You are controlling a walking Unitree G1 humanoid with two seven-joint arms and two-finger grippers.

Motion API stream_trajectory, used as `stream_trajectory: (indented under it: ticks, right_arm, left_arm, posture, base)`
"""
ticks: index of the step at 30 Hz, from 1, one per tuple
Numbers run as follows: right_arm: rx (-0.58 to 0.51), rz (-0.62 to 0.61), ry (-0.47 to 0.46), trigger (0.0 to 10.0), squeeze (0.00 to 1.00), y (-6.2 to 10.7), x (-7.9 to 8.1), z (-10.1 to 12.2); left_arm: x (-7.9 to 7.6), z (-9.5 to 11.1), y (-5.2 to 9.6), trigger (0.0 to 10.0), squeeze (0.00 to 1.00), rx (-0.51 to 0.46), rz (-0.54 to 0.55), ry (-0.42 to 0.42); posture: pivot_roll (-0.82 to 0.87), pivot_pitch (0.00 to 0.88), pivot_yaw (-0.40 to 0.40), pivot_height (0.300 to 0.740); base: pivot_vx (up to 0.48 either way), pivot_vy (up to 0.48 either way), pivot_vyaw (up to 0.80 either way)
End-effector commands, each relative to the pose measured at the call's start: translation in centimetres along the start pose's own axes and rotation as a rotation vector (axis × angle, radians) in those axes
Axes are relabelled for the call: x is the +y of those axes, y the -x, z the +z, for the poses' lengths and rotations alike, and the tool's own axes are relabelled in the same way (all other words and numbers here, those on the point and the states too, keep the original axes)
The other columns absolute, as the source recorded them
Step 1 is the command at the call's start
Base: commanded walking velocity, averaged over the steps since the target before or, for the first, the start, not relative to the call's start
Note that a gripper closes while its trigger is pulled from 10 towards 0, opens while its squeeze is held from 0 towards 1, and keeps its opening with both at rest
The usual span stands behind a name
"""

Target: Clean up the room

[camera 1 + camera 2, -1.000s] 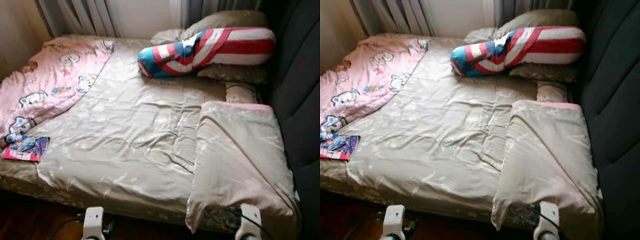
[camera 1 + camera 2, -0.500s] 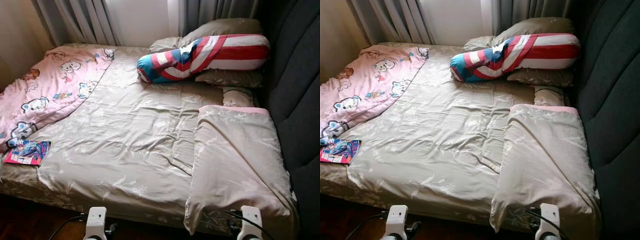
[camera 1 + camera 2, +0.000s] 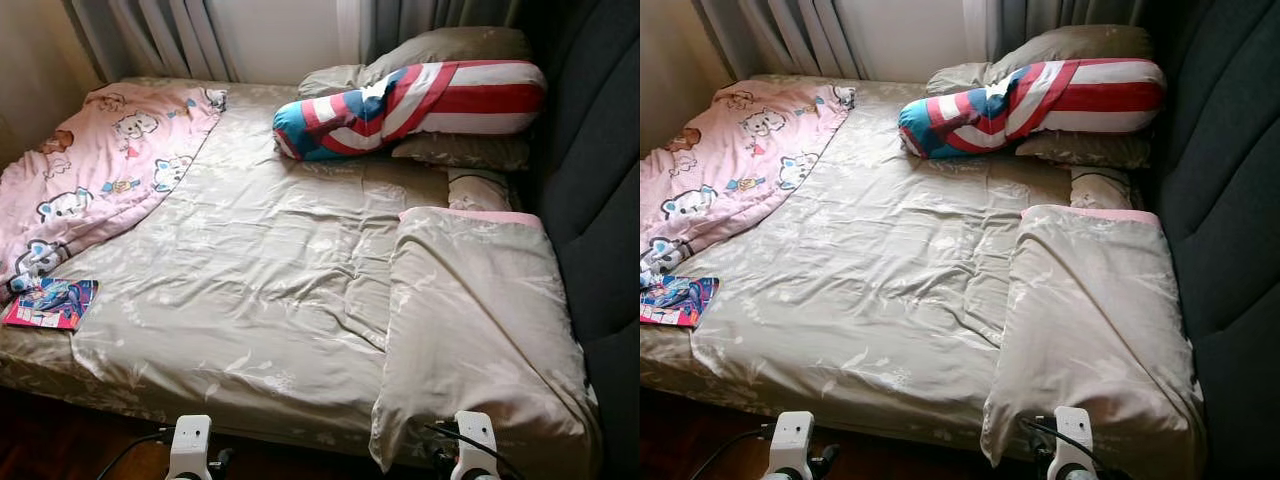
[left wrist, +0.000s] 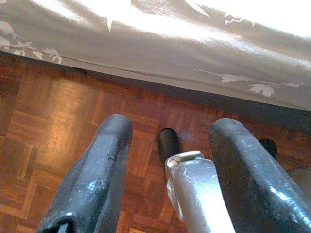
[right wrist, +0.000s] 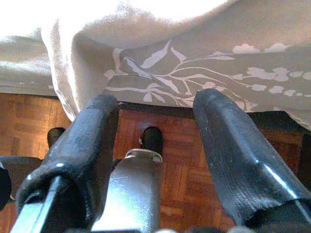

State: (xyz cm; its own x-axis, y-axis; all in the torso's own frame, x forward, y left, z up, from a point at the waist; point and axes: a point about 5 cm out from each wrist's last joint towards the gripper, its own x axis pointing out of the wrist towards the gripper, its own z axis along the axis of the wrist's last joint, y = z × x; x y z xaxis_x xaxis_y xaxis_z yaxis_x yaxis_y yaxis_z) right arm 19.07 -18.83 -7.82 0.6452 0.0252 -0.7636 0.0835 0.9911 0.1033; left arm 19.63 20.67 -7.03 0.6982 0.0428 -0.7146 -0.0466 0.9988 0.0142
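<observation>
A bed covered in smooth, wrinkled beige sheeting with a pale leaf print lies ahead of both grippers. The left gripper hangs low over glossy wooden parquet floor, its fingers spread wide and holding nothing. The right gripper is likewise spread wide and empty, just below a folded beige blanket draping over the bed edge. Far ahead rests a cylindrical red, white and blue striped bolster. Off beyond the left gripper lie a soft pink cartoon-print quilt and a flat colourful book.

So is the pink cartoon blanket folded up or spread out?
Spread out. The pink blanket lies open, a bit rumpled, over the bed's far left corner.
</observation>
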Motion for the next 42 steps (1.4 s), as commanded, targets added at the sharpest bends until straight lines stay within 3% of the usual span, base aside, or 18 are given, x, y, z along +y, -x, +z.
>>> stream_trajectory:
  ticks: [1, 3, 10, 16, 23, 36, 42]
  right_arm:
    - [0.040, -0.013, -0.014, 10.0, 0.00, 0.3, 0.1, -1.4]
    - [0.072, -0.033, -0.032, 10.0, 0.00, 0.5, 0.3, -2.6]
    - [0.096, -0.065, -0.061, 10.0, 0.00, 0.9, -0.9, -3.2]
    - [0.112, -0.091, -0.080, 10.0, 0.00, 1.3, -2.1, -3.6]
    - [0.118, -0.094, -0.084, 10.0, 0.00, 1.4, -2.4, -3.8]
    - [0.123, -0.065, -0.094, 10.0, 0.00, 0.9, 0.2, -4.0]
    - [0.122, -0.062, -0.090, 10.0, 0.00, 0.8, 0.5, -4.0]
  left_arm:
    - [0.5, -0.7, 0.2, 10.0, 0.00, 0.026, 0.018, 0.008]
    - [0.5, -0.9, 0.3, 10.0, 0.00, 0.029, 0.024, 0.018]
    - [0.6, -1.0, 0.3, 10.0, 0.00, 0.033, 0.034, 0.030]
    - [0.7, -1.1, 0.4, 10.0, 0.00, 0.035, 0.036, 0.029]
    - [0.7, -1.2, 0.4, 10.0, 0.00, 0.036, 0.035, 0.028]
    - [1.0, -1.4, 0.5, 10.0, 0.00, 0.038, 0.049, 0.032]
    - [1.0, -1.6, 0.6, 10.0, 0.00, 0.044, 0.048, 0.030]
  posture:
    - [-0.07, 0.159, 0.042, 0.740]
    - [-0.07, 0.166, 0.043, 0.740]
    - [-0.06, 0.172, 0.041, 0.740]
    - [-0.06, 0.167, 0.039, 0.740]
    - [-0.06, 0.155, 0.038, 0.740]
    - [-0.04, 0.132, 0.044, 0.740]
    - [-0.04, 0.127, 0.047, 0.740]
  base:
    - [0.000, 0.000, 0.00]
    - [0.000, 0.000, 0.00]
    - [0.000, 0.000, 0.00]
    - [0.000, 0.379, 0.00]
    - [0.000, 0.480, 0.00]
    - [0.000, 0.480, 0.00]
    - [0.000, 0.480, 0.00]
